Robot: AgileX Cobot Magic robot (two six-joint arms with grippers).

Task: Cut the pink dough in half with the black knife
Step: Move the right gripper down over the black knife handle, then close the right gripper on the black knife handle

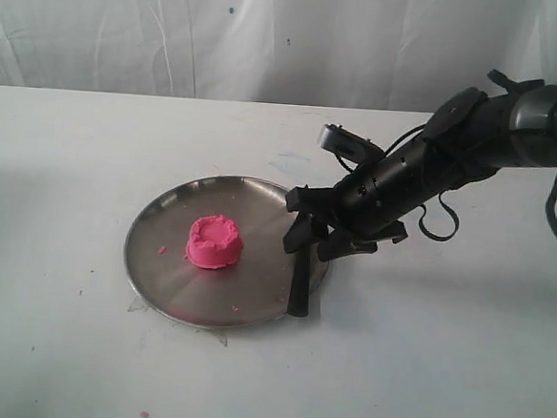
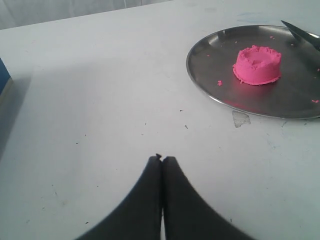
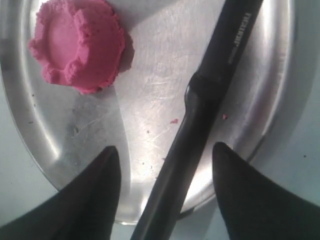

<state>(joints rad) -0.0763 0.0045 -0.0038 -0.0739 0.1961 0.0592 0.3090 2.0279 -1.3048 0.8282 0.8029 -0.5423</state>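
The pink dough (image 1: 215, 242) (image 2: 257, 65) (image 3: 77, 45) is one round lump with a dimpled top, sitting near the middle of the steel plate (image 1: 159, 277) (image 2: 210, 55) (image 3: 150, 75). The black knife (image 1: 300, 287) (image 3: 200, 115) lies across the plate's right side, its handle sticking out over the rim; its blade tip (image 2: 300, 34) shows in the left wrist view. My right gripper (image 1: 309, 245) (image 3: 165, 147) is open and straddles the handle, with a gap on each side. My left gripper (image 2: 162, 159) is shut on nothing over bare table, away from the plate.
Tiny pink crumbs dot the plate (image 2: 219, 83) and the table (image 1: 145, 414). A scrap of clear tape (image 2: 241, 118) lies by the plate's rim. A blue object (image 2: 3, 75) sits at the edge of the left wrist view. A white curtain hangs behind the table.
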